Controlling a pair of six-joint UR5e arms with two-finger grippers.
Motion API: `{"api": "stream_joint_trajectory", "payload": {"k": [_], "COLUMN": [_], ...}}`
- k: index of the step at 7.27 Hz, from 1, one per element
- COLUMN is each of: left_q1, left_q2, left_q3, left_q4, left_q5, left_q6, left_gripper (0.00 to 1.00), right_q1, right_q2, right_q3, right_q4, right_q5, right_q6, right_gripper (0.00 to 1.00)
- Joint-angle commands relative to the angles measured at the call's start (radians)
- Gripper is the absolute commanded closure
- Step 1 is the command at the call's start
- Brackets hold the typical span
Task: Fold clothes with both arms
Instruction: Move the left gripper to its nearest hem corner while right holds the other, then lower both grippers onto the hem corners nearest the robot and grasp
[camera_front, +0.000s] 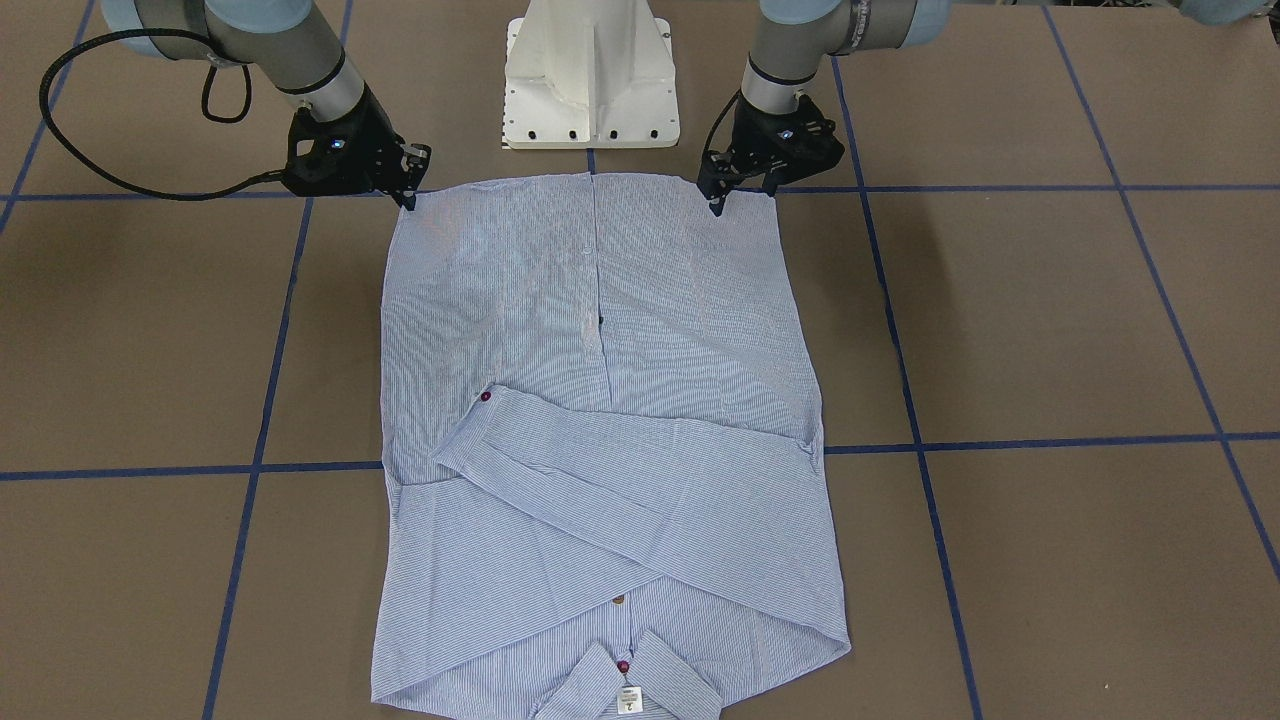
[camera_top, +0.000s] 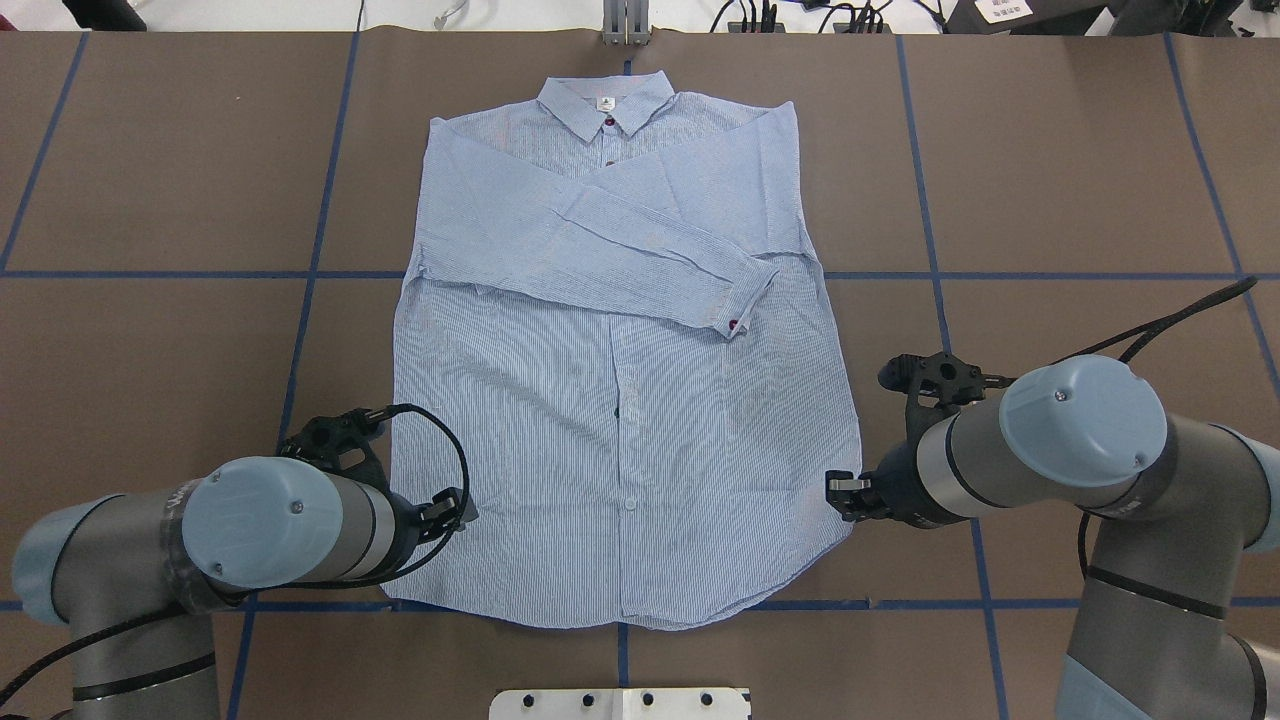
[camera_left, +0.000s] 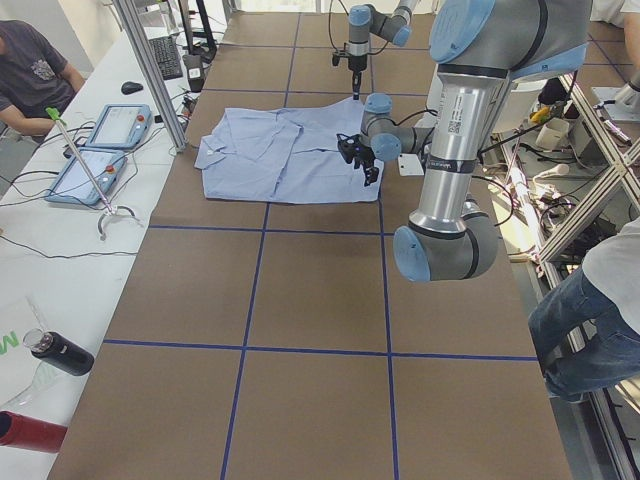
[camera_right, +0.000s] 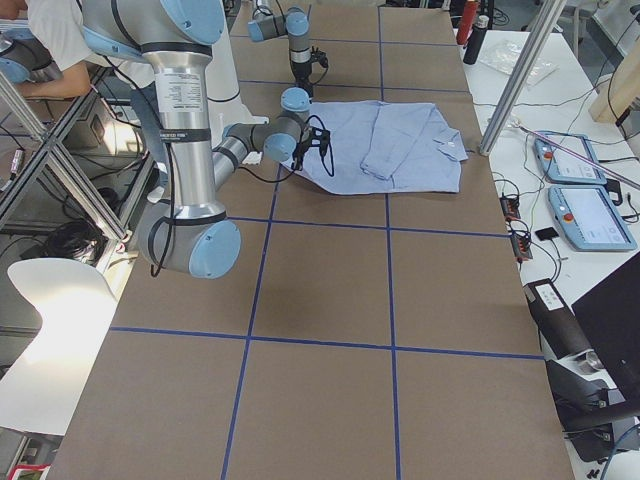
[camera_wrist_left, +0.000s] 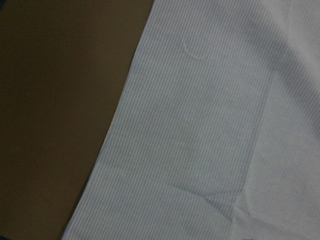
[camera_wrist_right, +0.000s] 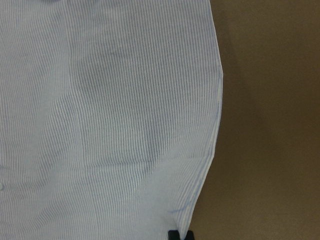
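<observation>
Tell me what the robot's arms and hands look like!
The left arm and right arm are thick grey-and-silver tubes with rounded light blue joint caps. Black cables loop beside them. The left gripper and right gripper are small and black.

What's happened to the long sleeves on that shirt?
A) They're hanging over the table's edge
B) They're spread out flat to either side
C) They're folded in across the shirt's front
C: in the overhead view the sleeves lie crossed over the front of the shirt, just below the collar.
</observation>
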Motion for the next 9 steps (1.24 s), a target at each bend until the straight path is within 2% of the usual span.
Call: {"api": "stream_joint_trajectory", "payload": {"k": [1,4,7,9], "left_q1": [0.015,0.029,0.032,0.033], "left_q2": [0.041,0.041,0.041,0.041], "left_q3": [0.009,0.030,0.036,0.041], "left_q4": [-0.001,-0.001,-0.001,0.001], "left_q5": [0.006,0.006,0.006,0.006], "left_q6": [-0.001,-0.003,-0.004,-0.003], "left_gripper": [0.12,0.17,0.37,0.46], "right_q1": [0.026,0.030,0.033,0.038], "right_q2": [0.002,0.002,0.023,0.022], "right_q3": [0.008,0.008,0.010,0.011], "right_q4": [0.001,0.001,-0.006,-0.008], "right_q5": [0.030,0.030,0.036,0.037], "right_q6": [-0.002,-0.002,-0.002,-0.002], "right_gripper": [1.00,1.00,1.00,1.00]}}
